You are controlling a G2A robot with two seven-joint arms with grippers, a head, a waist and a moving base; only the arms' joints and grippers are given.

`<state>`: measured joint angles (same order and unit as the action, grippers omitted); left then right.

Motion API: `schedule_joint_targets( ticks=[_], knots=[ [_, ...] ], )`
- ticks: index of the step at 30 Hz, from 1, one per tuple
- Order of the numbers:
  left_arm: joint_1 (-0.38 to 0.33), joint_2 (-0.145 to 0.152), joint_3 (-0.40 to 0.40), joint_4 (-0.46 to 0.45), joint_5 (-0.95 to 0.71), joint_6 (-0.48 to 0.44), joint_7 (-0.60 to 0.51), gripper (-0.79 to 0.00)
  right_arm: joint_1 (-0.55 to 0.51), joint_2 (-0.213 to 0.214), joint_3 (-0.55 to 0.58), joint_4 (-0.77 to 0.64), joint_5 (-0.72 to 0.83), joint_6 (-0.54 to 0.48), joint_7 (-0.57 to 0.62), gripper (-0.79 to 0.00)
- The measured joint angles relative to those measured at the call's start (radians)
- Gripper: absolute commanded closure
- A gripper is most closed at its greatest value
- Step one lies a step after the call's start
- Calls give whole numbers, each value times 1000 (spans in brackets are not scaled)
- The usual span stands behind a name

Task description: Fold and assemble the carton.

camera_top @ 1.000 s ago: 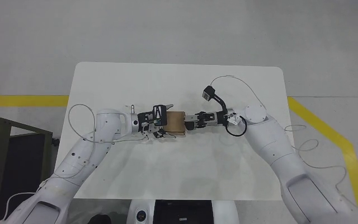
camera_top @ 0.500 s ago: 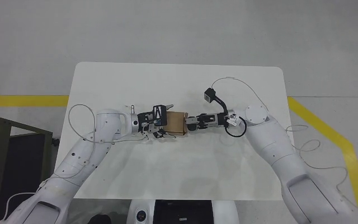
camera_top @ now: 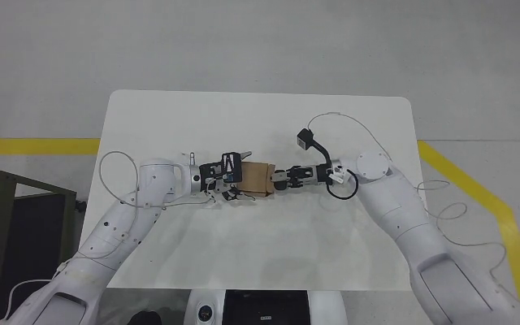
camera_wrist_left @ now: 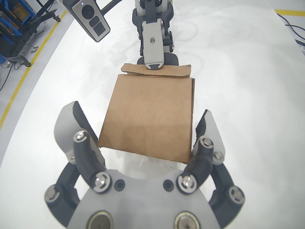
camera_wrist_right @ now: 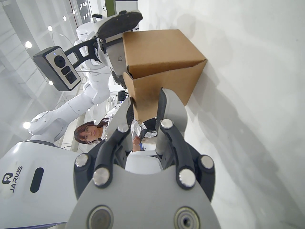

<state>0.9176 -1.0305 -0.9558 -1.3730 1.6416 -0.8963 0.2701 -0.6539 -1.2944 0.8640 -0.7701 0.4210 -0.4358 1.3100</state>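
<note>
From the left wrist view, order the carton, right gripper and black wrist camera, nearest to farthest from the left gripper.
1. carton, between the left gripper fingers.
2. right gripper, at the carton's far flap.
3. black wrist camera, beyond it on a bracket.

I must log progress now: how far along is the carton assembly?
Done: the carton is held as a squared box above the table. In hand: the left gripper's open fingers flank its sides while the right gripper pinches an end flap. Left: that flap sticks out, not folded shut; the other end cannot be judged.
</note>
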Motion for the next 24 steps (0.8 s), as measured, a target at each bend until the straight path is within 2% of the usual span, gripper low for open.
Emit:
schedule_joint_targets(
  ticks=[7, 13, 24],
  knots=[
    [1, 0, -1, -1, 1, 2, -2, -785, -3, 6, 9, -10, -23, 7, -4, -108],
    [1, 1, -1, -3, 1, 0, 0, -785, 3, 4, 2, -34, -46, 22, -7, -117],
    [2, 1, -2, -4, -1, 2, 2, -785, 25, -8, -17, -41, -62, 32, -4, -83]
  ],
)
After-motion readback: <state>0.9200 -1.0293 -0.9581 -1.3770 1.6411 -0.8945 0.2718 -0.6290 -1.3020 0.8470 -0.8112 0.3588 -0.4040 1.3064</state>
